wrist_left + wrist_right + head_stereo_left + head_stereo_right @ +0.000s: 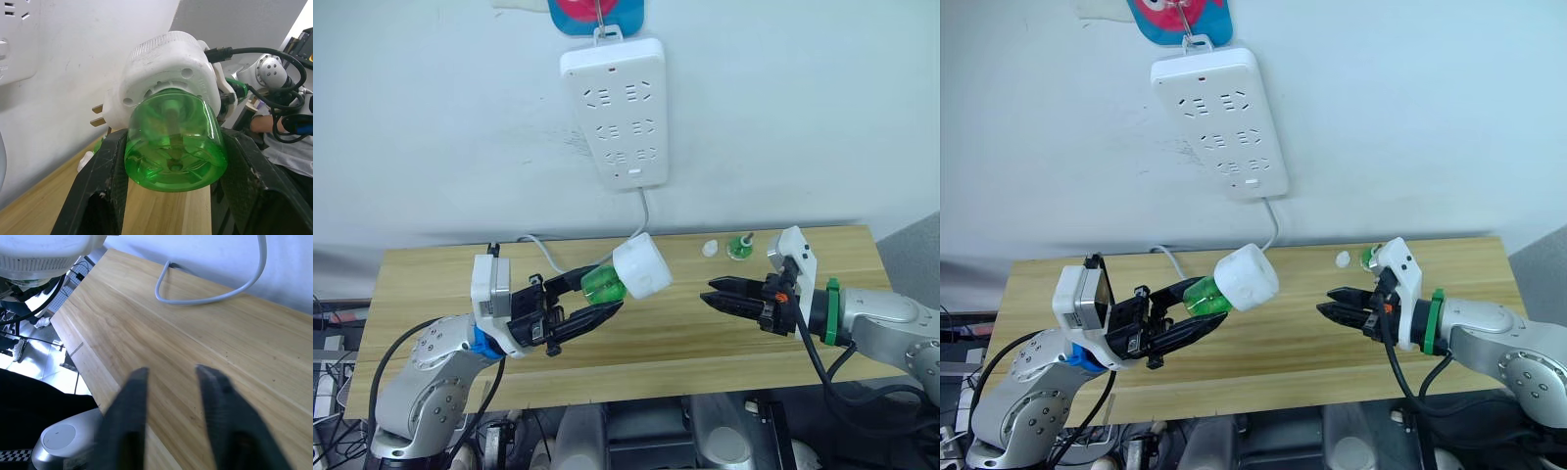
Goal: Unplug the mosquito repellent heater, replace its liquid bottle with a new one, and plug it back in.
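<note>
Flanking the held heater (642, 265): power strip (617, 110), capless bottle (740, 246).

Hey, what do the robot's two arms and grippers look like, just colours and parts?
Both arms are silver-grey metal with round joints. The left gripper has black fingers, a white box on its wrist, a blue band and a black cable. The right gripper has black fingers, a white box, a green ring, an orange spot and a black cable.
</note>
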`<move>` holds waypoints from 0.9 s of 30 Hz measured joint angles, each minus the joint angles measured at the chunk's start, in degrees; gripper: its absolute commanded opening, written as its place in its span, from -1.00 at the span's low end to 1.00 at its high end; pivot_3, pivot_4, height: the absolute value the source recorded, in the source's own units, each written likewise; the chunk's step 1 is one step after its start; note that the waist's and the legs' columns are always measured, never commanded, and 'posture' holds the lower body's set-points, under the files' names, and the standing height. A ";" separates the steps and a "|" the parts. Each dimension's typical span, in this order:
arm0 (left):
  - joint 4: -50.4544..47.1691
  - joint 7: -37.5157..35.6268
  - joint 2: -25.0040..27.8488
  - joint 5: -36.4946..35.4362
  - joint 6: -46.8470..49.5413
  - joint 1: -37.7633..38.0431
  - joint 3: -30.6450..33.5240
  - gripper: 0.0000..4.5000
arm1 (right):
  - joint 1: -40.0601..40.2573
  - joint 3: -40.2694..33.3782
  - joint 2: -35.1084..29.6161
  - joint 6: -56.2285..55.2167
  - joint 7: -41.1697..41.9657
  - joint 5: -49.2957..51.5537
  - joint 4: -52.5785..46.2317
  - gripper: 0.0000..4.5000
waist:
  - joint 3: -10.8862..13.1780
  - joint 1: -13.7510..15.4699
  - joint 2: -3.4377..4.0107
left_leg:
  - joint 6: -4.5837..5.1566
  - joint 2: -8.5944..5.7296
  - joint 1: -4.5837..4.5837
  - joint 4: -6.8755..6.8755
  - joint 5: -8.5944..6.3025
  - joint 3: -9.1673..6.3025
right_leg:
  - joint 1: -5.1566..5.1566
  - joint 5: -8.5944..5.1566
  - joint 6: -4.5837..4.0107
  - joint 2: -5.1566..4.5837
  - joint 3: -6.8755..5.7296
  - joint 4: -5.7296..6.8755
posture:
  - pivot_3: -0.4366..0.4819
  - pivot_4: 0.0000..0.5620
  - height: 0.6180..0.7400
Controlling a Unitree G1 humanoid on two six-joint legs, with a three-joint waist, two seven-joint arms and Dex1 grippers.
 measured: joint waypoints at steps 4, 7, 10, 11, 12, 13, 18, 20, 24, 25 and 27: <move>0.00 0.00 0.01 -0.01 0.00 0.01 0.00 0.00 | -0.20 0.00 0.04 0.32 -0.16 0.01 0.20 0.89 | 0.00 0.00 0.00 | 0.00 0.00 0.00 0.00 0.00 0.00 | 0.00 0.00 0.00 0.00 0.00 0.00 | -0.53 0.14 1.00; 0.00 0.00 0.01 -0.01 0.00 0.01 0.00 0.00 | -0.20 0.04 -0.05 1.09 -0.15 0.08 0.35 0.99 | 0.00 0.00 0.00 | 0.00 0.00 0.00 0.00 0.00 0.00 | 0.00 0.00 0.00 0.00 0.00 0.00 | -0.53 0.14 1.00; 0.00 0.00 0.02 -0.01 0.00 0.01 0.00 0.00 | -0.20 0.04 -0.05 1.29 -0.12 0.10 0.65 0.68 | 0.00 0.01 0.00 | 0.00 0.00 0.00 0.00 0.00 0.00 | 0.00 0.00 0.00 0.00 0.00 0.00 | -0.53 0.12 1.00; 0.00 0.00 0.02 -0.01 0.00 0.00 0.00 0.00 | -0.20 0.04 -0.05 1.34 -0.11 0.10 0.72 0.52 | -0.01 0.01 0.00 | 0.00 0.00 0.00 0.00 0.00 0.00 | 0.00 0.00 0.00 0.00 0.00 0.00 | -0.53 0.12 1.00; -0.01 0.00 0.02 -0.01 0.00 0.00 0.00 0.00 | -0.20 0.04 -0.05 1.35 -0.10 0.10 0.78 0.37 | -0.01 0.00 0.00 | 0.00 0.00 0.00 0.00 0.00 0.00 | 0.00 0.00 0.00 0.00 0.00 0.00 | -0.53 0.12 1.00; -0.01 0.00 0.02 -0.01 0.00 0.00 0.00 0.00 | -0.20 0.04 -0.05 1.36 -0.10 0.10 0.84 0.20 | -0.01 0.01 0.00 | 0.00 0.00 0.00 0.00 0.00 0.00 | 0.00 0.00 0.00 0.00 0.00 0.00 | -0.53 0.12 1.00; -0.01 -0.02 0.02 -0.02 0.00 -0.12 0.00 0.00 | -0.25 0.04 -0.04 1.37 -0.09 0.10 1.05 -0.62 | -0.01 0.00 0.00 | 0.00 0.00 0.00 0.00 0.00 0.00 | 0.00 0.00 0.00 0.00 0.00 0.00 | -0.54 0.13 1.00; 0.00 -0.03 0.03 -0.03 0.00 -0.16 0.00 0.00 | -0.57 0.05 -0.05 1.37 0.11 0.04 1.38 -0.96 | -0.01 0.00 0.00 | 0.00 0.00 0.00 0.00 0.00 0.00 | 0.00 0.00 0.00 0.00 0.00 0.00 | -0.54 0.13 1.00; -0.01 -0.05 0.06 -0.09 0.03 -0.28 -0.03 0.00 | -2.75 0.10 -0.12 1.13 0.88 -0.65 2.43 -0.98 | -0.01 -0.01 0.00 | 0.00 0.00 0.00 0.00 0.00 0.00 | 0.00 0.00 0.00 0.00 0.00 0.01 | -0.53 0.14 1.00; -0.02 -0.05 0.08 -0.15 0.09 -0.30 -0.03 0.00 | -3.55 0.21 -0.23 1.12 1.34 -1.13 2.97 -0.98 | -0.01 -0.02 0.00 | 0.00 -0.01 0.00 0.00 0.00 0.01 | 0.00 0.00 0.00 0.00 0.01 0.00 | -0.53 0.14 1.00; -0.06 -0.05 0.14 -0.36 0.26 -0.32 -0.04 0.00 | -4.67 0.50 -0.52 1.02 1.94 -1.87 3.62 -0.98 | -0.01 -0.01 0.00 | 0.00 0.00 0.00 0.00 0.00 0.00 | 0.00 0.00 0.00 0.00 0.00 0.00 | -0.53 0.14 1.00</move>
